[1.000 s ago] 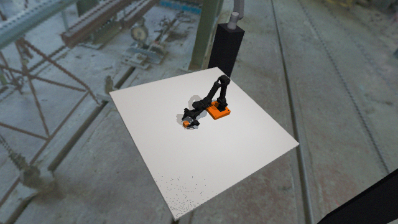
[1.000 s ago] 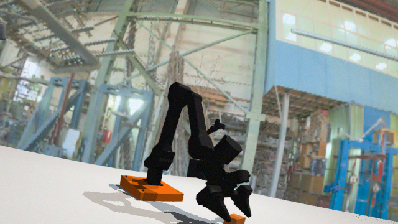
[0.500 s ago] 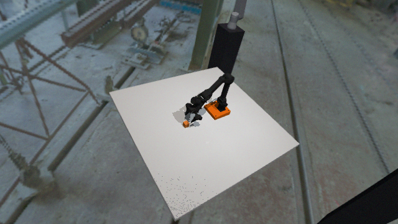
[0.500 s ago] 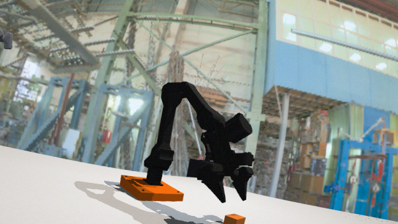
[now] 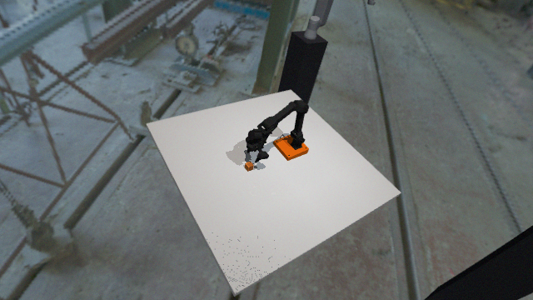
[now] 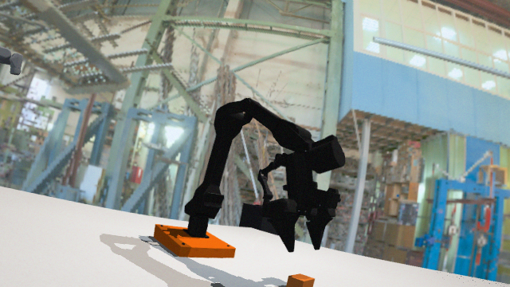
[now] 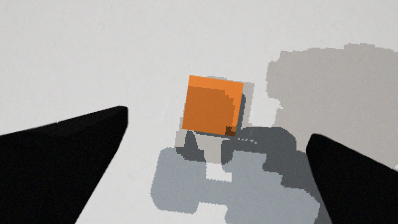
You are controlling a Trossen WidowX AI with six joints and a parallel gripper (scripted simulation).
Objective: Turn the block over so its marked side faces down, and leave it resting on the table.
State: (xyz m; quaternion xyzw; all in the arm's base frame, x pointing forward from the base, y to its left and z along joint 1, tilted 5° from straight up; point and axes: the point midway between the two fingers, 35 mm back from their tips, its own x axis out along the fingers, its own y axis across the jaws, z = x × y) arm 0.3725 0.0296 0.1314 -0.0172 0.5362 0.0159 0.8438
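A small orange block (image 5: pixel 249 167) (image 6: pixel 300 281) (image 7: pixel 210 105) rests on the white table (image 5: pixel 291 217) (image 6: pixel 60 223) (image 7: pixel 75 50). In the wrist view its upper face is plain orange, partly shaded, with a small dark patch at the lower right corner; I cannot tell whether that is shadow or marking. No marked side shows clearly, and the underside is hidden. My gripper (image 5: pixel 256 159) (image 6: pixel 304 250) (image 7: pixel 219 129) is open and empty, pointing down above the block, with its fingers wide to either side in the wrist view. The block sits slightly above the line between the fingertips there.
The arm's orange base (image 5: pixel 291 152) (image 6: pixel 205 248) stands on the table behind the block. A black pillar (image 5: pixel 303 62) stands beyond the table's far corner. Shadows of the arm fall around the block.
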